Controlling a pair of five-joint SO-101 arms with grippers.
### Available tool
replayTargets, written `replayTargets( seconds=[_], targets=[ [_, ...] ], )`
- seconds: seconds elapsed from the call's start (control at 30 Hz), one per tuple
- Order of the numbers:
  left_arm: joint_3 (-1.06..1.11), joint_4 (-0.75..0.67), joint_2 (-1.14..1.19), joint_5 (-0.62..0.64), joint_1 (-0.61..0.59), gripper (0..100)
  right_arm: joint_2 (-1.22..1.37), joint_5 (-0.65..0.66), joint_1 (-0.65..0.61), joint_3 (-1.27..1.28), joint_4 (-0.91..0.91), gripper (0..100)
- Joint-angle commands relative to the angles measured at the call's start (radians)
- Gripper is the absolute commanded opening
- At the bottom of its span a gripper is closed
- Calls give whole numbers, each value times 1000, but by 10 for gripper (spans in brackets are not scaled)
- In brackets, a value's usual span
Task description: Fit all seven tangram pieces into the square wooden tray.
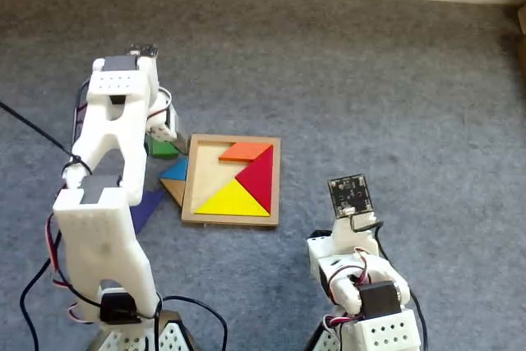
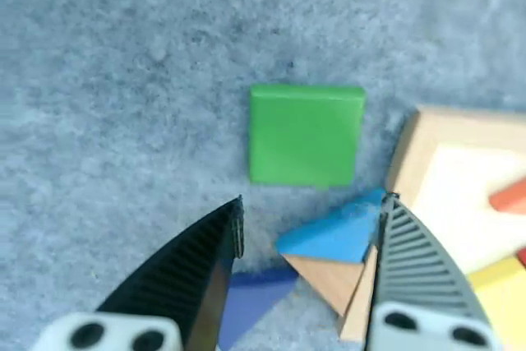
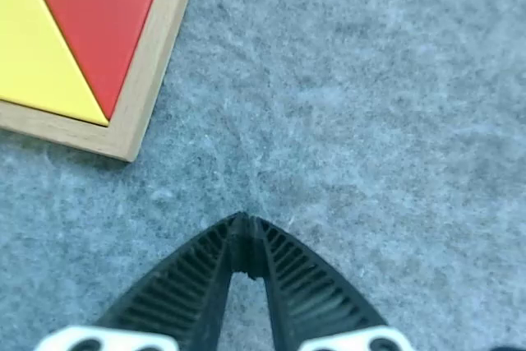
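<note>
Near the blue triangle (image 2: 333, 234), left jaws gape; right jaws closed.

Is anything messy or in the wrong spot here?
Nothing is broken, but four pieces lie on the carpet beside the tray: a green square, a blue triangle, a tan triangle and a dark blue piece. The last three are jumbled together.

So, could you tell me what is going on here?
Two robot arms are fitting puzzle pieces into a wooden tray. The orange piece, red piece and yellow piece are in. The left hand is open above the green square, light blue triangle, tan triangle and dark blue piece lying beside the tray. The right hand is shut over bare carpet.
</note>
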Motion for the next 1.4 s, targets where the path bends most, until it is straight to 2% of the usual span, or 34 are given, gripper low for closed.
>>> replayTargets(
  seconds=[0.0, 0.2, 0.37, 0.6, 0.97, 1.2, 1.37],
  targets=[
    [-24, 41, -15, -17, 44, 258, -16, -12, -4, 148, 7, 6],
    [117, 0, -12, -18, 76, 258, -16, -12, -4, 148, 7, 6],
    [163, -66, -15, -69, 27, 258, -16, -12, -4, 148, 7, 6],
    [160, -64, -16, -130, -47, 231, -16, -12, -4, 148, 7, 6],
    [168, -41, -145, -129, 24, 233, -16, -12, -4, 148, 7, 6],
    [173, 18, -255, -133, -35, 292, -16, -12, -4, 148, 7, 6],
    [257, -17, -213, -232, -65, 291, -16, -12, -4, 148, 7, 6]
  ],
)
